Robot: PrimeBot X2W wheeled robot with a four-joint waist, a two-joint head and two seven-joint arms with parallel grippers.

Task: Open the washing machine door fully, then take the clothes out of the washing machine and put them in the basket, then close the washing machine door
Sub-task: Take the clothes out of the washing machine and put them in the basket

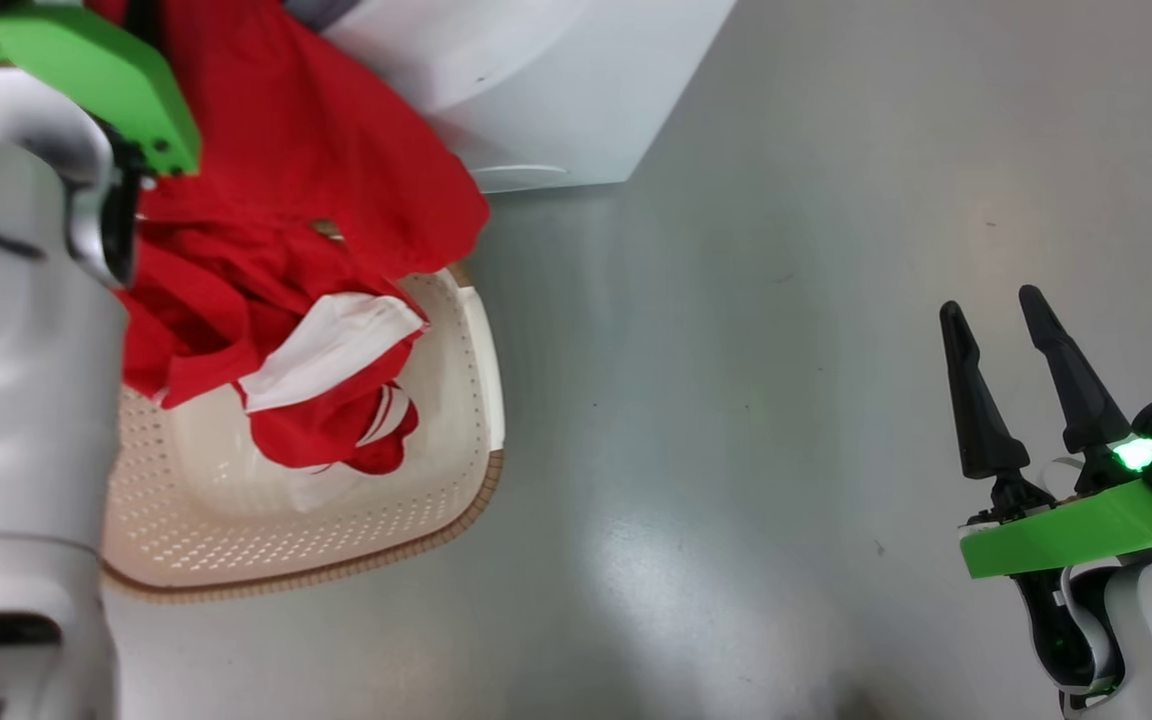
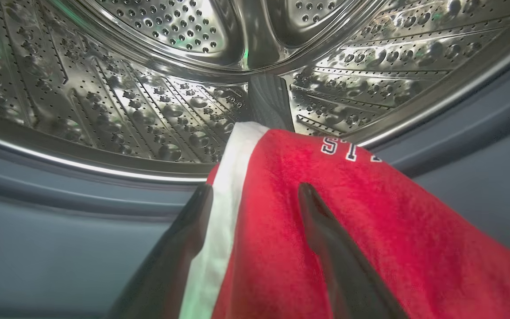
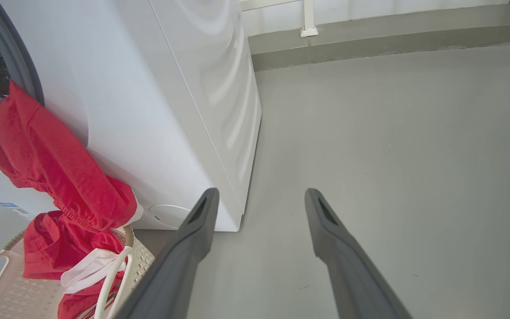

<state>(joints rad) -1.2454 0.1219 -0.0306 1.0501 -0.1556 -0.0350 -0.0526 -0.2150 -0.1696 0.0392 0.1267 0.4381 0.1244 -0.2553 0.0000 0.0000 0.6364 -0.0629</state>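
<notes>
From washing machine (image 3: 184,110) to basket (image 1: 336,540), red clothes (image 1: 316,130), white-trimmed, seemingly lettered.

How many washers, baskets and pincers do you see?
Washer: 1
Basket: 1
Pincers: 2, left pincer and right pincer
Total: 4

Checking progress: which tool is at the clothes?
The left tool, open at the red clothes by the drum; the right tool hangs open over the floor.
</notes>
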